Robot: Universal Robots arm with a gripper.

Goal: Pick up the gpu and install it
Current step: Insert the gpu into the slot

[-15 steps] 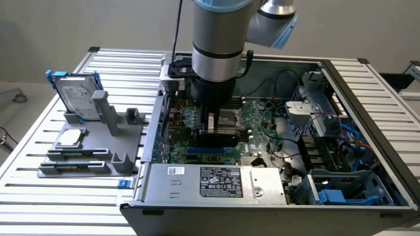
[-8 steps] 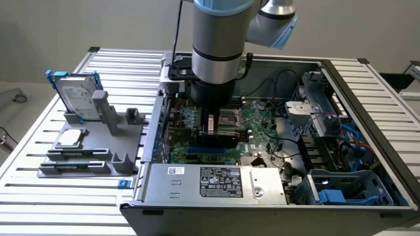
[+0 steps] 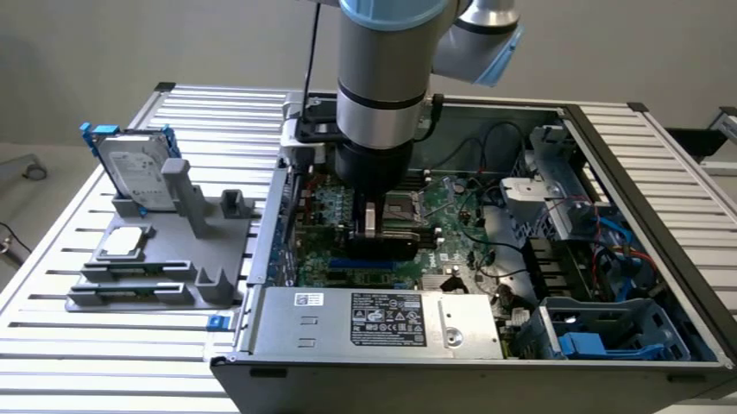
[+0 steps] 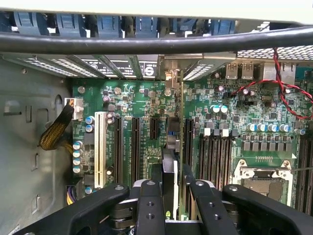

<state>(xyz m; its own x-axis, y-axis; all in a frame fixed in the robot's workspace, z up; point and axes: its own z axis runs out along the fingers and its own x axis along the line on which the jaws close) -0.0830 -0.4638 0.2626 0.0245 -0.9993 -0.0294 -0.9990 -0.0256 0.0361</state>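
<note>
My gripper (image 3: pixel 378 226) is down inside the open computer case (image 3: pixel 645 172), over the green motherboard (image 3: pixel 334 207). It is shut on the gpu (image 4: pixel 170 142), which the wrist view shows edge-on between the two black fingers (image 4: pixel 149 196). The gpu's thin green board and dark cooler stand upright among the expansion slots (image 4: pixel 118 147). Its silver end bracket (image 4: pixel 172 73) reaches the case's rear slot openings. In the exterior view the gpu (image 3: pixel 386 248) is a dark block just below the fingers. Whether its lower edge sits in a slot is hidden.
A grey fixture (image 3: pixel 161 276) at the exterior view's left holds a silver hard drive with blue rails (image 3: pixel 133 168) and a small square silver chip (image 3: pixel 124 241). Inside the case are the power supply (image 3: pixel 368 319), the CPU socket (image 4: pixel 259 178), red and black cables (image 4: pixel 286 95) and blue drive bays (image 3: pixel 605 332).
</note>
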